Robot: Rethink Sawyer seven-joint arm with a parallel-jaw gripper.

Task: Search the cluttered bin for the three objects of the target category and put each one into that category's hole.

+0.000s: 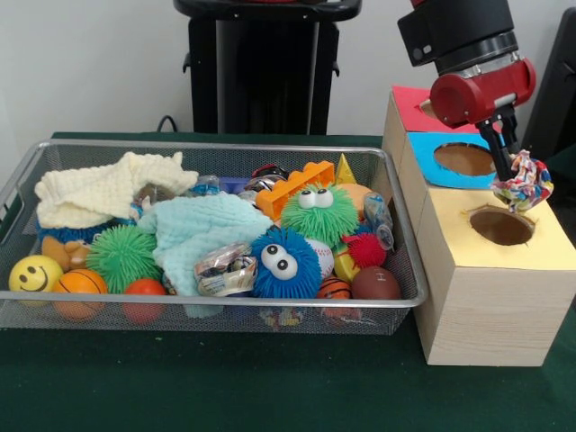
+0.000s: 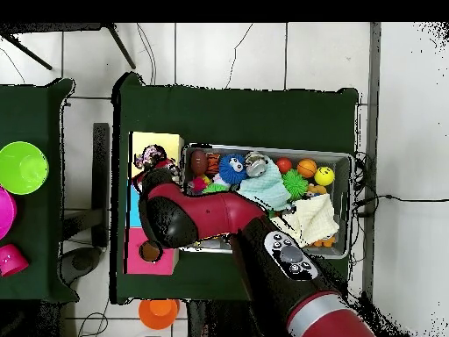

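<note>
The wire mesh bin [image 1: 207,310] holds many toys and sits left of the pale wooden box [image 1: 490,306]. My gripper [image 1: 515,173] is shut on a ruffled cloth bundle [image 1: 524,186] with a red, blue, yellow and white print. It holds the bundle just above the yellow-ringed hole [image 1: 501,226], at the hole's far right rim. In the overhead view the bundle [image 2: 151,159] shows over the yellow card [image 2: 162,143], and my arm [image 2: 202,215] covers the hole. Another printed bundle shows in the bin [image 2: 344,158].
The box also has a blue-ringed hole [image 1: 464,158] and a red-ringed part [image 1: 409,106] behind it. The bin holds a cream cloth [image 1: 103,191], a mint cloth [image 1: 205,225], a blue fuzzy ball [image 1: 284,261], a green one [image 1: 319,214] and several balls. Bowls [image 2: 22,167] stand on a side table.
</note>
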